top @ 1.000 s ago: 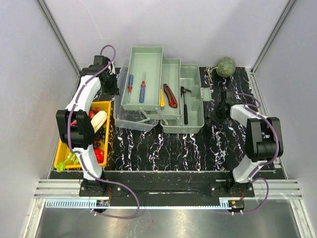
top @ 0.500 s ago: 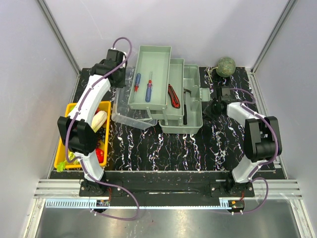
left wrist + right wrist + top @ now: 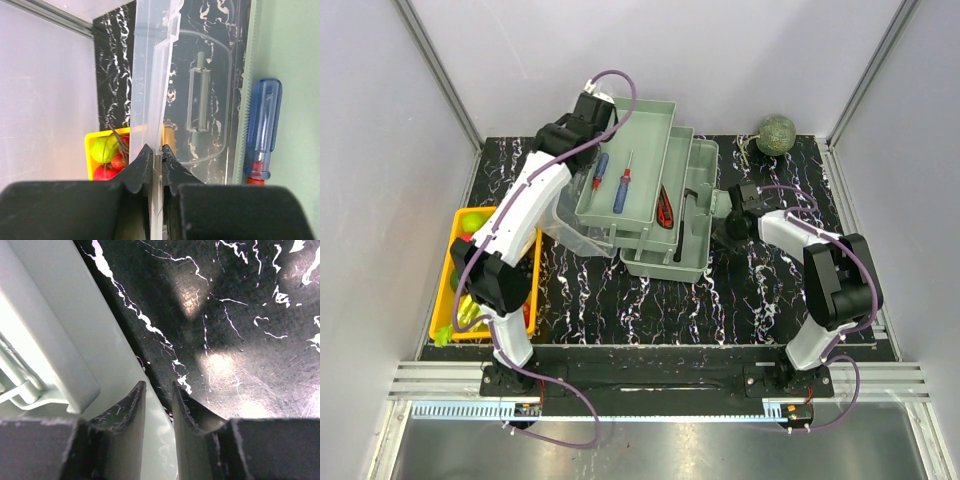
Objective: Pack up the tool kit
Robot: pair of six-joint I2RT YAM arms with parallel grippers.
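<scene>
From my three camera views I can read no lettering, label, brand mark or number on the toolbox point(image 3: 650, 125), its clear lid point(image 3: 150, 75), the blue-handled screwdriver point(image 3: 265, 125) or the marbled surface point(image 3: 650, 300).

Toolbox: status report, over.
Left gripper shut on translucent lid edge. Right gripper at toolbox right side wall, grip unclear. Trays partly folded in. Nothing seen blocking.
</scene>
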